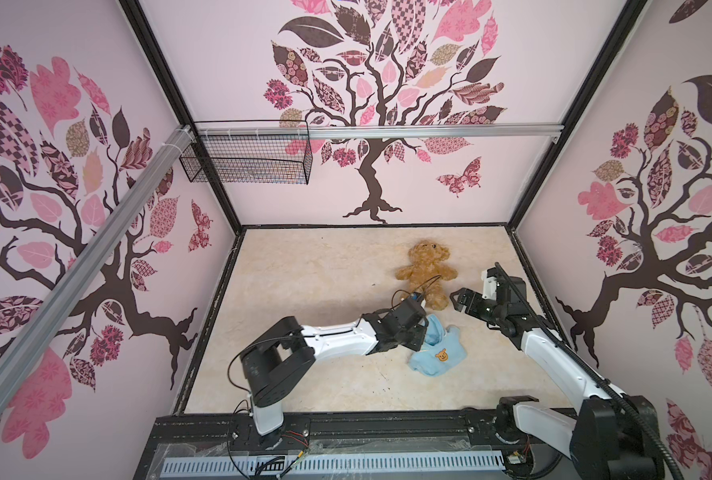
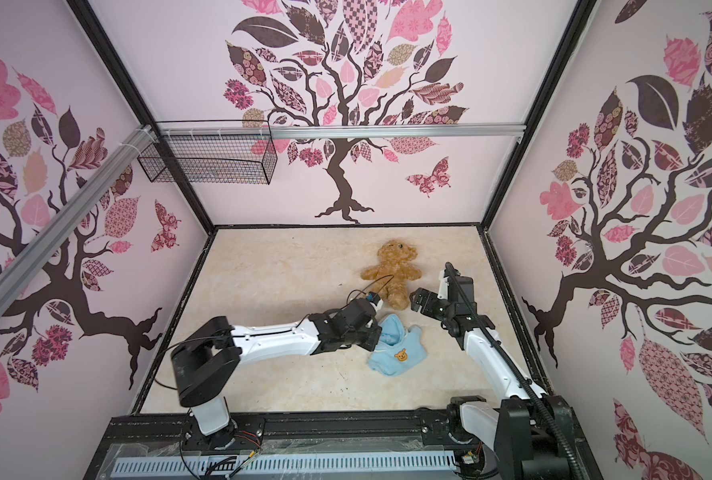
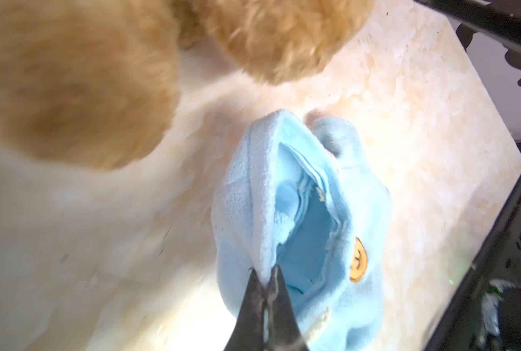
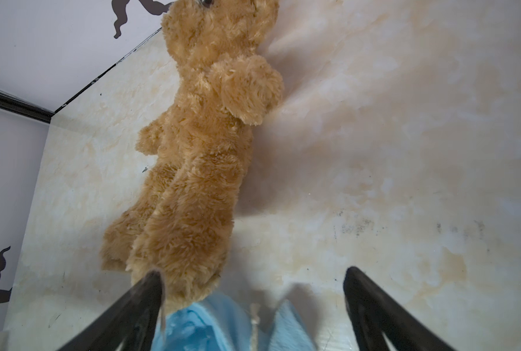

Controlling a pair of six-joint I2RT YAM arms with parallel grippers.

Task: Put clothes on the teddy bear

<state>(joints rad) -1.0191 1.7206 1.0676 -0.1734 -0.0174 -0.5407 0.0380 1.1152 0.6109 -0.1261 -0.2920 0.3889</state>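
The golden-brown teddy bear (image 1: 427, 270) (image 2: 392, 270) lies on its back on the marbled floor, head toward the far wall. Just in front of its feet lies the light blue hoodie (image 1: 439, 351) (image 2: 400, 353), orange bear-face patch (image 3: 358, 259) up. My left gripper (image 3: 265, 273) is shut on the rim of the hoodie's opening, which gapes wide; in both top views its wrist hides the fingertips. My right gripper (image 1: 456, 301) (image 4: 253, 273) stands open beside the bear's foot (image 4: 177, 273), above the hoodie's far edge, with nothing between its fingers.
A black wire basket (image 1: 246, 158) hangs from the aluminium rail (image 1: 429, 131) on the back wall. Patterned walls and black frame edges enclose the floor (image 1: 304, 291) on three sides. A black cable (image 1: 425, 282) from the left wrist loops over the bear's leg.
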